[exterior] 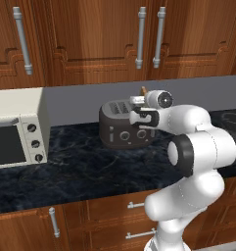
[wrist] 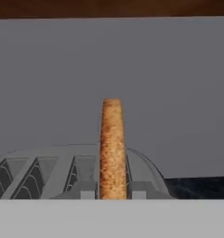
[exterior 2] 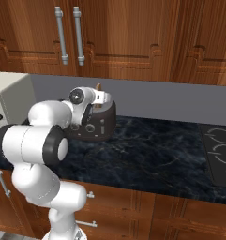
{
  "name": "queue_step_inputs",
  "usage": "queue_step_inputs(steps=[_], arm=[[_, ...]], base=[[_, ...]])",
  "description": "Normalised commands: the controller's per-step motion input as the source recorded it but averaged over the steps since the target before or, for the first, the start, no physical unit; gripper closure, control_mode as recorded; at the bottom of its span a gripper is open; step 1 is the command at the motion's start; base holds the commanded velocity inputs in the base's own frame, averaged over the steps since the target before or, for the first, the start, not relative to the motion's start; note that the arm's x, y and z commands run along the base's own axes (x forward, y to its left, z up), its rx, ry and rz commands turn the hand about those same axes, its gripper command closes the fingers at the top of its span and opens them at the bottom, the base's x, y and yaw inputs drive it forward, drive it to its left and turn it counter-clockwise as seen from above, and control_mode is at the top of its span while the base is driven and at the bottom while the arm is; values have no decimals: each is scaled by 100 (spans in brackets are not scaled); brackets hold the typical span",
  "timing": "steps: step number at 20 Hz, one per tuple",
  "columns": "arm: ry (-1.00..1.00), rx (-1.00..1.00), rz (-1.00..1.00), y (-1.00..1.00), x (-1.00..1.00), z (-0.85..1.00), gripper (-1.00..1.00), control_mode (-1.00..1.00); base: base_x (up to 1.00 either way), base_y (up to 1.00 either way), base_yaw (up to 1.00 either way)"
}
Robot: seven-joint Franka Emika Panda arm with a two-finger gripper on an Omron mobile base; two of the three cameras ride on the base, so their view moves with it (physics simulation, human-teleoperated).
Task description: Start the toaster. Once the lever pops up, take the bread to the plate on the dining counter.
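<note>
A: What is seen, largest first?

B: A dark marbled table [exterior: 80, 166] is set below brown wall cabinets [exterior: 90, 39]. A cream toaster oven [exterior: 16, 130] is placed at its left end, and a stovetop [exterior 2: 220, 154] is inset at the right.

A: And the toaster?

B: The dark toaster [exterior: 120, 128] is stood near the grey back wall, right of the oven, knobs facing forward.

A: The bread?

B: The bread [wrist: 112, 148] is held upright and edge-on above the rightmost slot.

A: The claw?

B: The claw [wrist: 113, 194] is closed on the bread, pinched at its lower end.
</note>
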Motion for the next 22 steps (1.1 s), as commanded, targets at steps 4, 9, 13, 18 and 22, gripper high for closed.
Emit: queue_step_inputs(steps=[4, 9, 13, 18, 22], arm=[[-8, 3, 0, -4, -21, 27, 100, -100], [-5, 3, 0, -12, -26, 34, 100, -100], [0, 0, 0, -14, -44, 35, 100, -100], [0, 0, 0, -1, -53, 38, 100, -100], [0, 0, 0, 0, -67, 19, 100, -100]], base=[[0, 0, 0], [0, 0, 0], [0, 0, 0], [0, 0, 0], [0, 0, 0]])
